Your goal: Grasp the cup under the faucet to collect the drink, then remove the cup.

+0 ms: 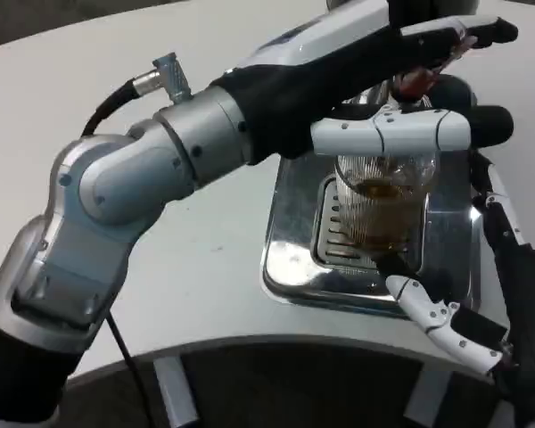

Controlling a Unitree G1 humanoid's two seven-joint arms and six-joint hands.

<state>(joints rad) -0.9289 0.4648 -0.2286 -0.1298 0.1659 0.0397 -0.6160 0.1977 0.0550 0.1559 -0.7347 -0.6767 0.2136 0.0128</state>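
Note:
A ribbed clear cup (381,203), partly filled with brown drink, stands on the metal drip tray (290,259) under the faucet (416,82). My right hand (481,267) reaches open for the cup from the right. Its thumb (425,308) lies at the cup's front base and its other fingers (489,203) stand clear of the cup's right side. My left arm (160,160) reaches across from the lower left. The left hand (374,67) lies stretched over the faucet top, with its thumb (392,132) straight across just above the cup's rim. The hand hides most of the faucet.
The drip tray's slotted grate (332,234) sits beneath the cup. The white table (196,267) extends left of the tray, and its curved front edge (250,343) runs close below. A cable (116,96) loops off the left forearm.

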